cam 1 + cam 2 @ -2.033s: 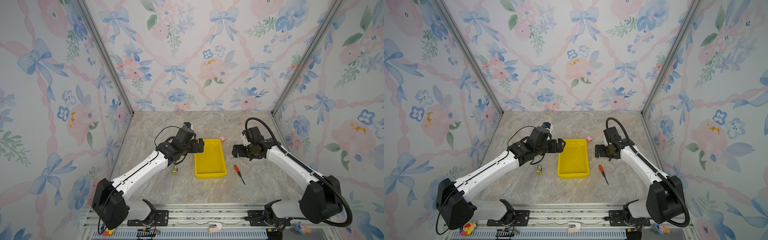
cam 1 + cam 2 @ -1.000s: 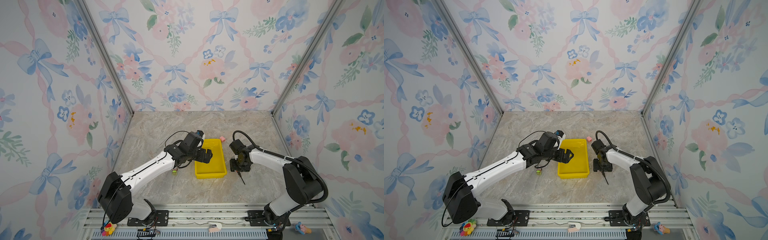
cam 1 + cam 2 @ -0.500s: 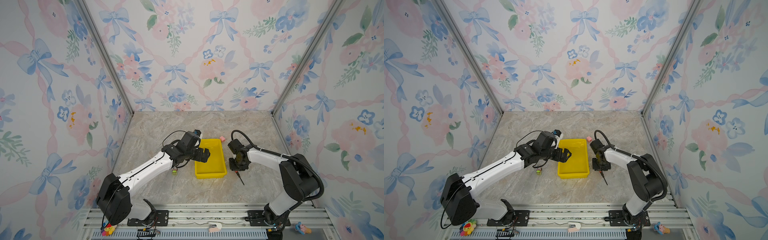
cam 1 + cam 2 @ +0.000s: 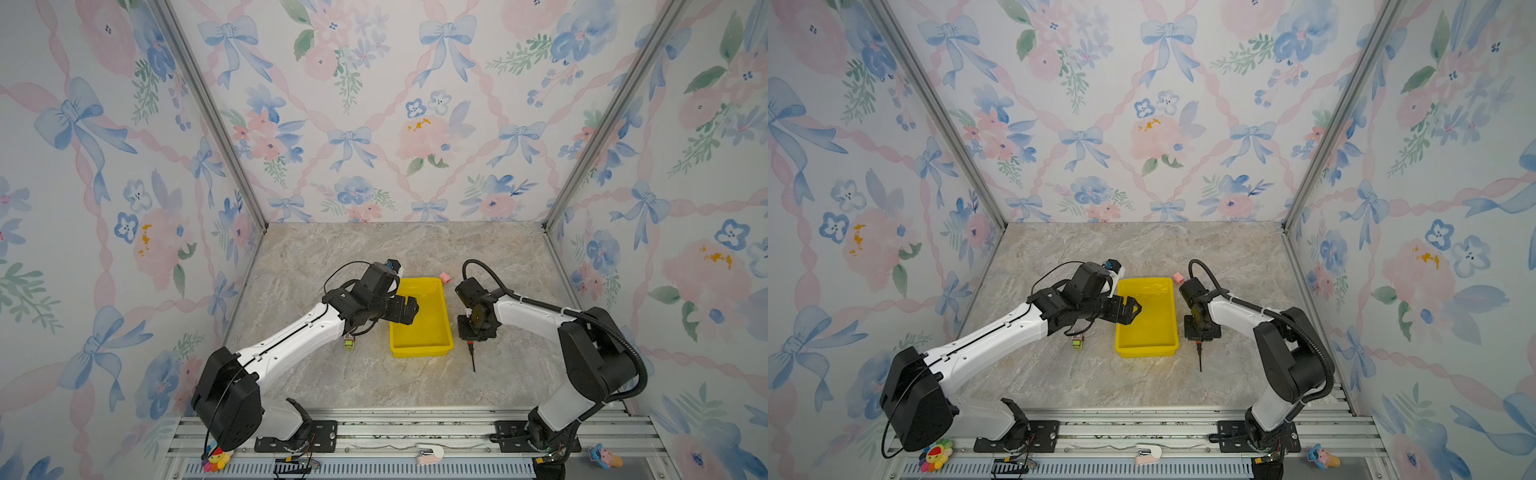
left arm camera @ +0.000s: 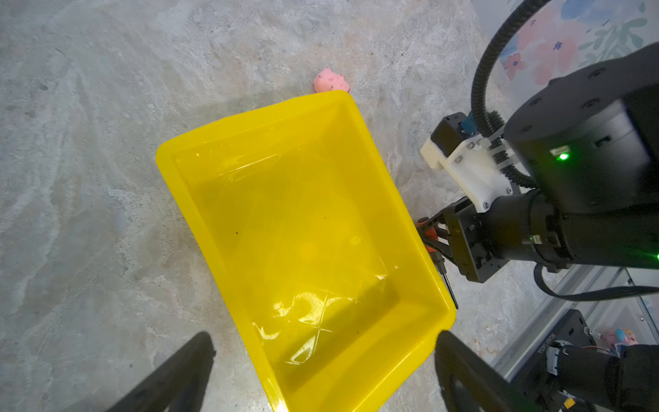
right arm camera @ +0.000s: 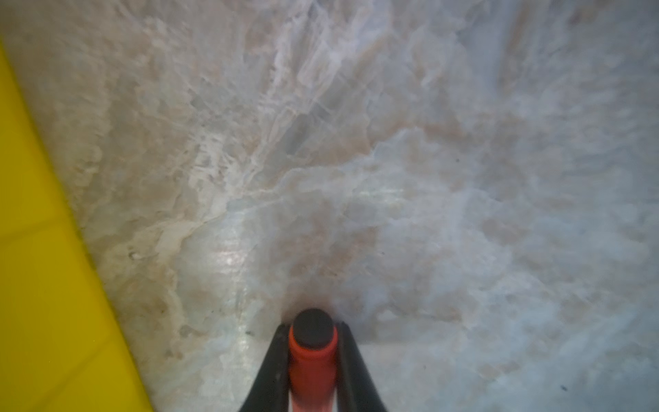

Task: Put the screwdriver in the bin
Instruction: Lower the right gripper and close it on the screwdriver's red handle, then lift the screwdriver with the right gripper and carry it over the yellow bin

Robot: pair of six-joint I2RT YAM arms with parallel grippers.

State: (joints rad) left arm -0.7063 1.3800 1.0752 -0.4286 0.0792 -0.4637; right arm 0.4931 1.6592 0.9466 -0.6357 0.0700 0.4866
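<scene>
The screwdriver has a red-orange handle with a black end cap. My right gripper is shut on that handle, low over the marble table. In both top views its thin dark shaft sticks out from under the right gripper toward the front. The yellow bin stands just left of it, with nothing inside. My left gripper hovers open over the bin's left rim, its fingers spread less wide than the bin's end.
A small pink item lies at the bin's far right corner. A small green-and-grey boxy item sits left of the bin under the left arm. Floral walls enclose three sides; a metal rail runs along the front.
My right gripper came down beside the bin and closed on the screwdriver's handle; the shaft now points straight to the front. My left gripper has shifted slightly over the bin's left rim.
</scene>
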